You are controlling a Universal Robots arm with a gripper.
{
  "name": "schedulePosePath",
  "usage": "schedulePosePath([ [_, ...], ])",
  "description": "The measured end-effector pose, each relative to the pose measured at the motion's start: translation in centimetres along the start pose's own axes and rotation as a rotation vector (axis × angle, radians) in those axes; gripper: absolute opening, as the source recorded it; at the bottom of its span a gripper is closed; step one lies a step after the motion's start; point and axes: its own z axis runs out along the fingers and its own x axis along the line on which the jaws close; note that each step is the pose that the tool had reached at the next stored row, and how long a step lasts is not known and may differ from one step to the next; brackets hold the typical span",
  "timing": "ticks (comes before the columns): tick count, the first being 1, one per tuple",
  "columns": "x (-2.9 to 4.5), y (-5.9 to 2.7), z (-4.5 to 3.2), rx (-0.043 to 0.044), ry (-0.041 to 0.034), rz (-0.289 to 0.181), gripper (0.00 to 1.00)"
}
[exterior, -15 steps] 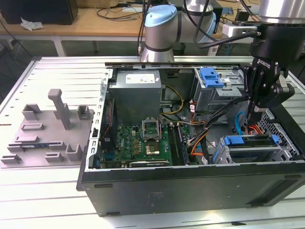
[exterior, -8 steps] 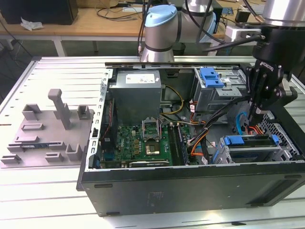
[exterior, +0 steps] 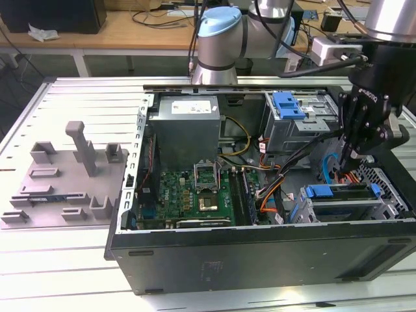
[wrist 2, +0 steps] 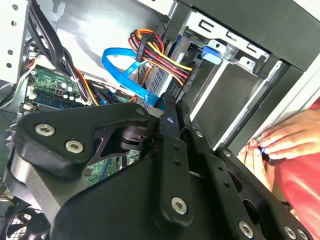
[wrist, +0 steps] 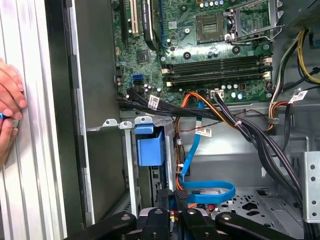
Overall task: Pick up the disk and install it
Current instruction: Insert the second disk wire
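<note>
Disk, the flat silver drive in its blue plastic carrier (exterior: 341,197), sits in the bay at the open black computer case's (exterior: 260,250) front corner. Black gripper (exterior: 350,156) hovers above with fingers closed on the power cable's black plug; loose blue data cable (wrist: 207,192) could snag them.

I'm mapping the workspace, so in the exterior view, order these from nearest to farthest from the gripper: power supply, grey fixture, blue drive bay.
From the gripper, at the exterior view's right:
1. Blue drive bay, just below it, in the case's right corner.
2. Power supply, across the case, at its back left.
3. Grey fixture, outside the case, far left on the table.
</note>
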Motion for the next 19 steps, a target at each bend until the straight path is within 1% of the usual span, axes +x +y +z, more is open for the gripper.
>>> schedulePosePath([
  [1, 0.14, -0.04, 0.03, -0.0005, -0.0050, 0.000, 0.16],
  [3, 0.34, -0.09, 0.06, -0.0011, -0.0119, 0.000, 0.16],
  [5, 0.68, -0.18, 0.14, -0.0021, -0.0232, 0.000, 0.16],
  [6, 0.81, -0.21, 0.16, -0.0024, -0.0273, 0.001, 0.16],
  [8, 1.00, -0.24, 0.20, -0.0029, -0.0327, 0.001, 0.16],
  [15, 1.41, -0.29, 0.27, -0.0040, -0.0455, 0.001, 0.16],
  [17, 1.59, -0.31, 0.31, -0.0046, -0.0522, 0.001, 0.16],
  [19, 1.59, -0.31, 0.31, -0.0046, -0.0527, 0.001, 0.16],
])
